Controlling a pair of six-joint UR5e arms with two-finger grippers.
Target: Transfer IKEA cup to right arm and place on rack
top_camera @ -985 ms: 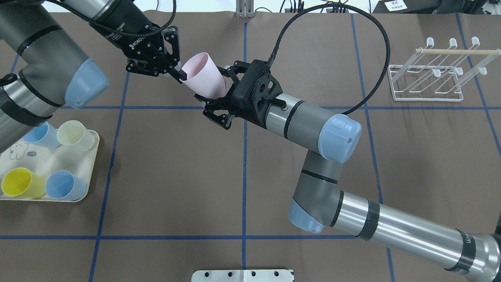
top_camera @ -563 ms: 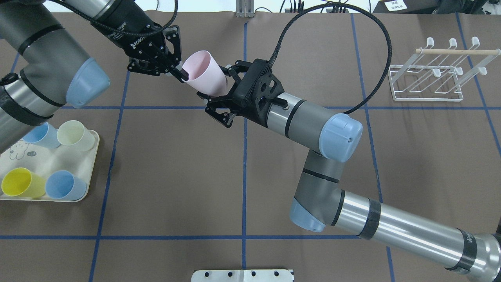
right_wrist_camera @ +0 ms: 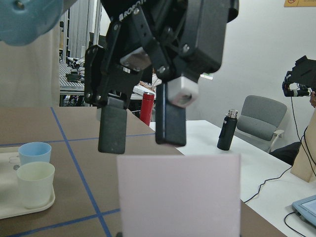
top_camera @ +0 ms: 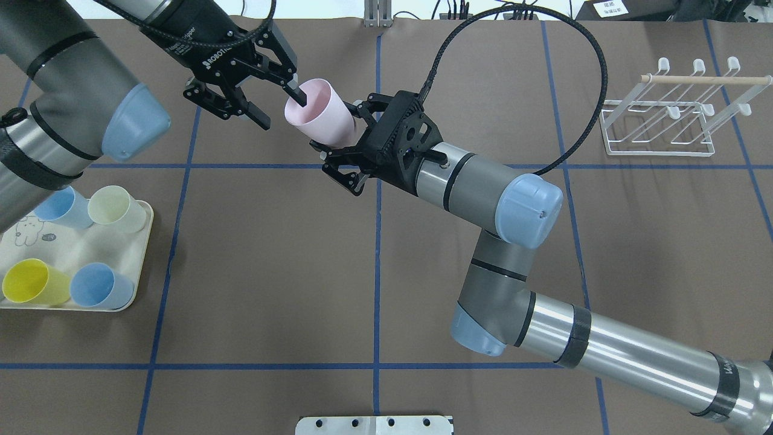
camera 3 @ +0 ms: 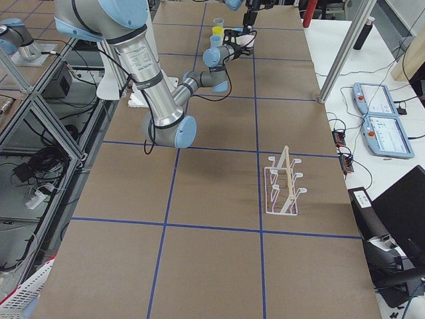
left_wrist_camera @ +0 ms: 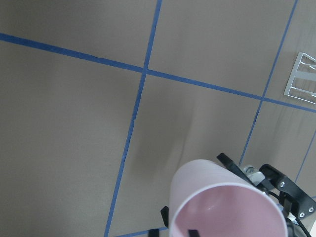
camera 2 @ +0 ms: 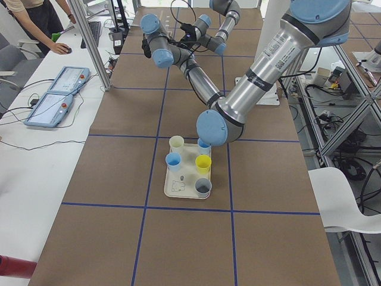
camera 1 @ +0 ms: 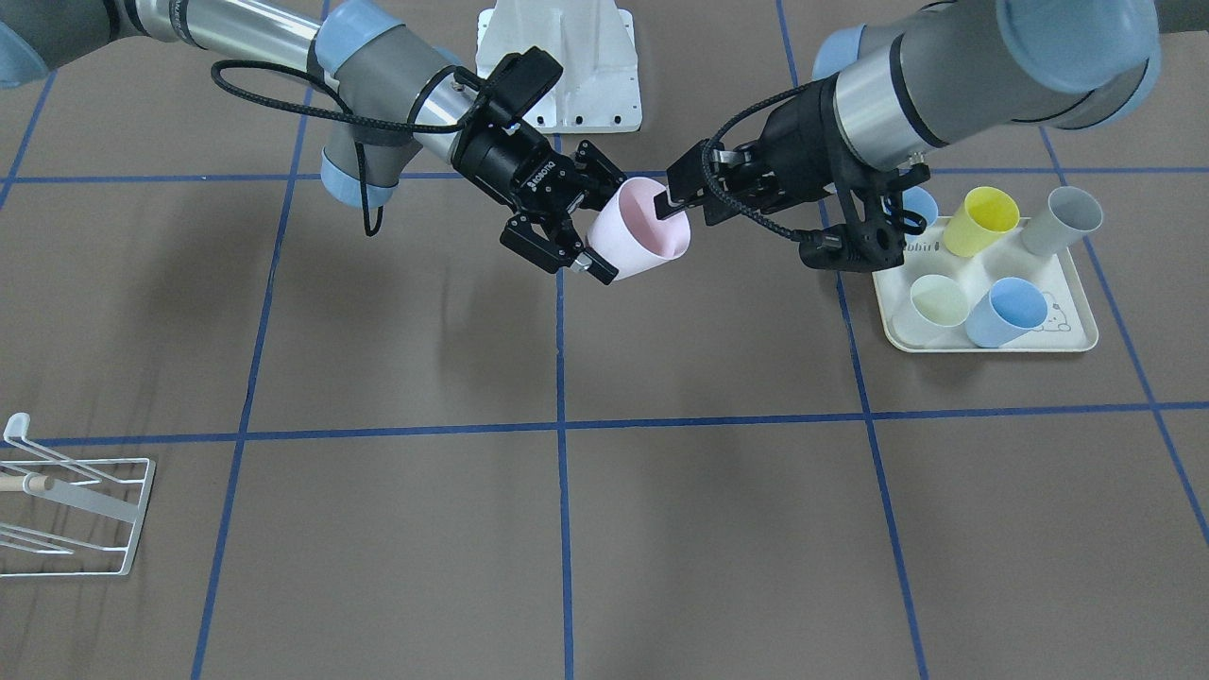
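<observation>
I see the right tool (camera 1: 604, 225) clamped round the pink cup (camera 1: 642, 236) near its base. The left tool (camera 1: 682, 200) is at the rim, both fingers apparently outside; I can't confirm contact. The rack (camera 1: 94, 515) is well apart on the bench (camera 1: 567, 529).

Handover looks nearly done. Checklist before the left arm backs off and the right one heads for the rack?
1. Cup held: right gripper shut on the pink cup near its base, ok.
2. Release: left gripper open, ok.
3. Left arm free to retreat: ok, no finger sits inside the cup's rim.
4. Grip firm enough to carry: cannot tell.
5. Target: rack upright, no cup on it, ok.
</observation>
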